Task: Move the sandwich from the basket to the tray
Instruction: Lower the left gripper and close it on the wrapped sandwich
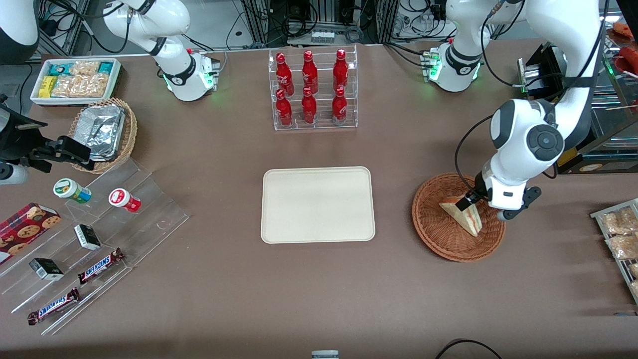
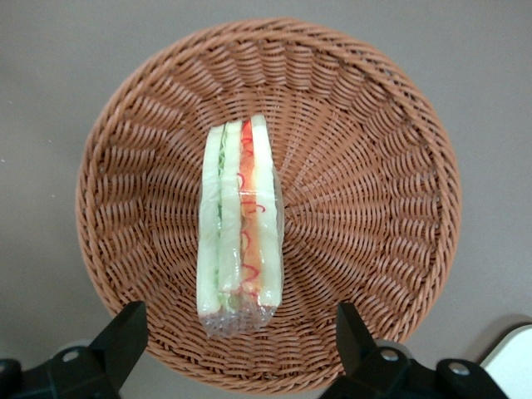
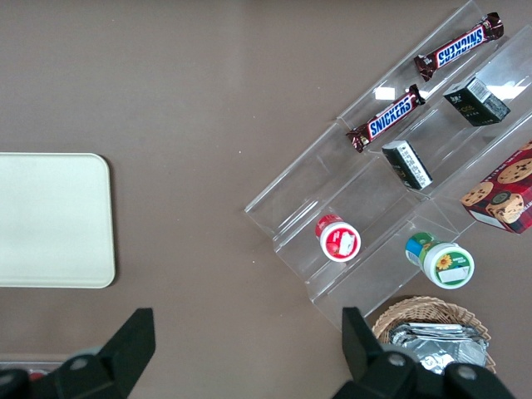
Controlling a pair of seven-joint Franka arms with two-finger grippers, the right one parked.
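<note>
Sandwich: triangular wedge of pale bread with red and green filling (image 2: pixel 239 224), plastic-wrapped, lies in the round reddish-brown wicker basket (image 2: pixel 374 125), cut edge up toward the wrist camera.
Gripper: left arm's black two-finger gripper (image 2: pixel 241 341) hangs over the sandwich, jaws spread wide, one finger each side, gripping nothing; probably lined up to close across the bread faces.
Tray: flat cream rectangular tray (image 1: pixel 318 204) sits bare beside the basket, toward the parked arm's end.
Hidden: in the front view the arm covers part of the basket rim; fingertip height above the sandwich is unclear.
</note>
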